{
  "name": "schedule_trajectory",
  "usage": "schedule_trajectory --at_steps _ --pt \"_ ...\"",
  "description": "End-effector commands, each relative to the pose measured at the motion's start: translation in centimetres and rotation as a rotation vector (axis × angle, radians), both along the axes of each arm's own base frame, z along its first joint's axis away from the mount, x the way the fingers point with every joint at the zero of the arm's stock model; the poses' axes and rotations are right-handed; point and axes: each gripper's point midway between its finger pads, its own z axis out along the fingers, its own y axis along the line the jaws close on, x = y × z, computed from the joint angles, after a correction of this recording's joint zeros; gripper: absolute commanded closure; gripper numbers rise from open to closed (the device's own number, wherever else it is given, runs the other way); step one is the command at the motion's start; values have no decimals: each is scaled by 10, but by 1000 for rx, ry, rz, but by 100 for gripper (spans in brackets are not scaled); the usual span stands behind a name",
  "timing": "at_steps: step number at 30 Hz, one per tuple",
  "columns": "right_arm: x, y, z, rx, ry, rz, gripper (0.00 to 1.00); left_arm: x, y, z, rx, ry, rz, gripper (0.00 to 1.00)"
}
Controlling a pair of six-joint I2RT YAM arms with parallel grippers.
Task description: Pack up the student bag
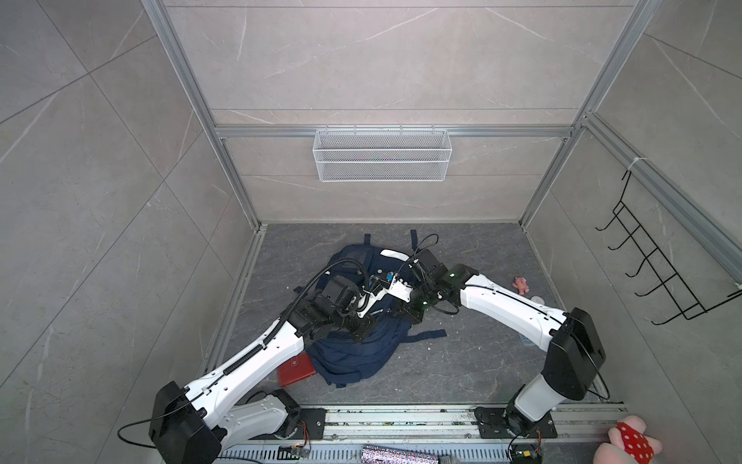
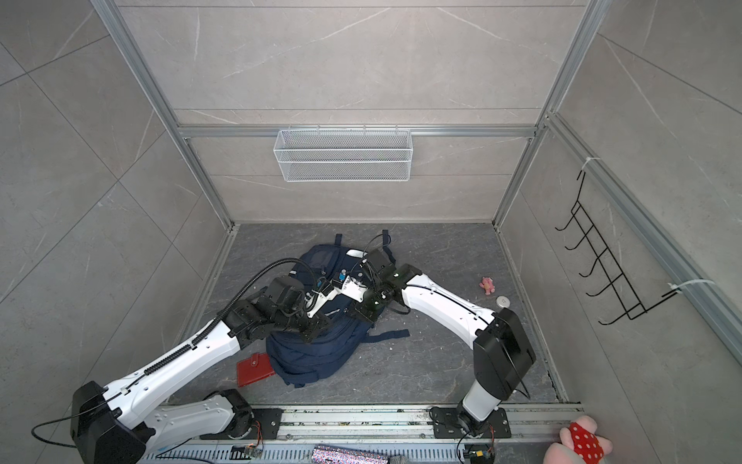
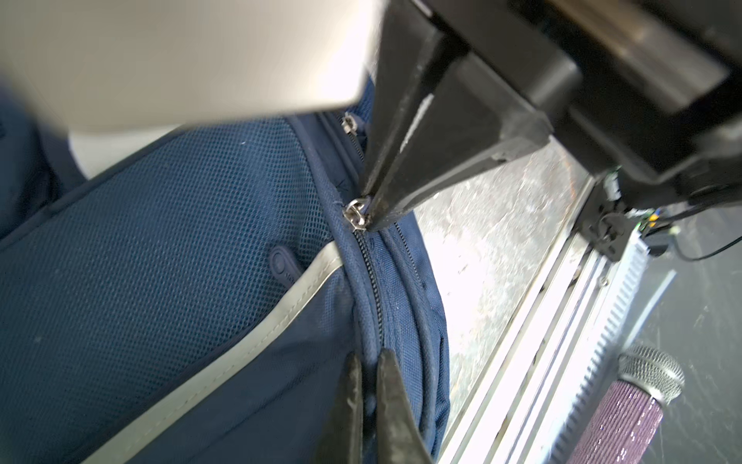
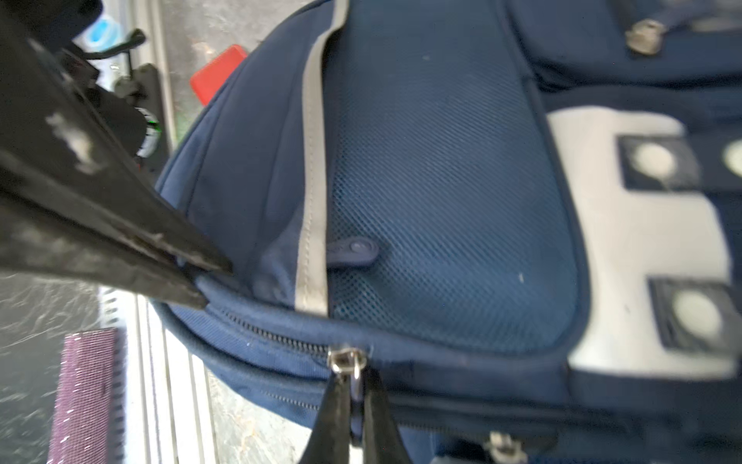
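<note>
The student bag, a navy backpack with pale stripes, lies flat on the floor between both arms. My left gripper is shut, pinching the corded seam of the student bag beside a closed zip. The right wrist view shows that left gripper as black fingers on the same seam. My right gripper is shut on the metal pull of the zip slider, on the edge of the student bag. The left wrist view shows the right gripper at that slider.
A red wallet lies against the bag's near left side. A small pink toy and a white cap lie on the floor at the right. A wire basket hangs on the back wall, a hook rack on the right wall.
</note>
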Motion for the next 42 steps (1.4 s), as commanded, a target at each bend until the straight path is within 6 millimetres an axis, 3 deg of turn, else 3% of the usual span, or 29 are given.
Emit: schedule_trajectory --at_steps 1,9,12,15,16,21,24,28,32,42 --pt "-3 -16 0 -48 -59 -24 100 27 -14 18 -133 -31 108 100" --pt "-14 -54 -22 -188 -86 -81 100 63 -34 2 -213 46 273 99" --pt "-14 -63 -23 -206 -113 -108 100 62 -38 9 -240 63 268 69" --pt "-9 -67 -22 -183 -104 -157 100 68 -17 19 -269 57 333 27" --pt "-6 -69 -23 -172 -91 -178 100 73 -6 23 -285 70 362 22" --pt "11 -77 -26 -104 6 -266 100 97 54 22 -252 119 488 21" --pt "22 -85 -26 -66 17 -311 100 113 68 4 -211 210 473 22" --pt "43 -98 -30 -98 1 -388 100 131 55 -8 -120 238 323 25" --pt "74 -123 -38 -177 -20 -530 100 144 35 -6 -122 205 173 29" --pt "118 -149 -49 -241 4 -680 100 158 13 -48 76 264 15 34"
